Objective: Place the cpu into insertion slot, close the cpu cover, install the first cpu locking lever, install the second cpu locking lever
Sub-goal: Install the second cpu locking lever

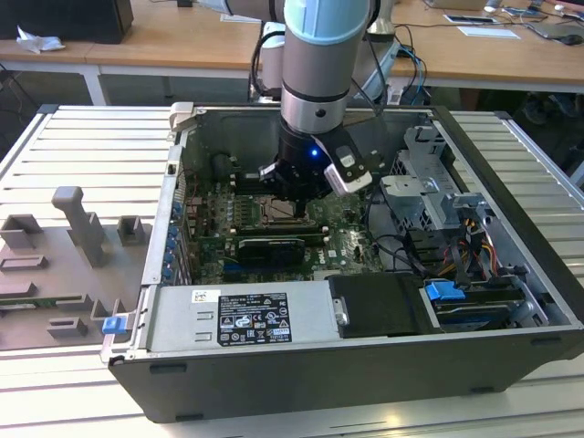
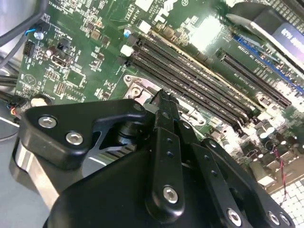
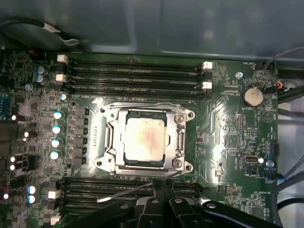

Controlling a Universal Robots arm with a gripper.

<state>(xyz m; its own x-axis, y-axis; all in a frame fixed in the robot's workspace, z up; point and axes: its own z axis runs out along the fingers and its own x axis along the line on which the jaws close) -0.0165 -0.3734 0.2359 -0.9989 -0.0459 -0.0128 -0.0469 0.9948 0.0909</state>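
The pale cpu [image 3: 145, 137] lies flat in the insertion slot [image 3: 110, 142] on the green motherboard. The grey cpu cover [image 3: 179, 137] is down around it as a frame. One thin wire locking lever [image 3: 124, 193] sticks out at an angle over the black memory slots, its socket end meeting my fingertips. My gripper [image 3: 162, 186] stands at that edge of the socket with its fingers together and nothing else between them. In the second wrist view the gripper [image 2: 161, 97] tip sits at a socket corner [image 2: 137, 89]. In the exterior view the gripper [image 1: 294, 193] hangs low over the socket [image 1: 281, 213].
The board lies inside an open computer case [image 1: 511, 155]. Long black memory slots [image 3: 133, 71] flank the socket on both sides. A drive cage and cables [image 1: 429, 196] fill the exterior view's right, a power supply [image 1: 242, 315] the front. A grey fixture plate [image 1: 64, 255] lies outside the case.
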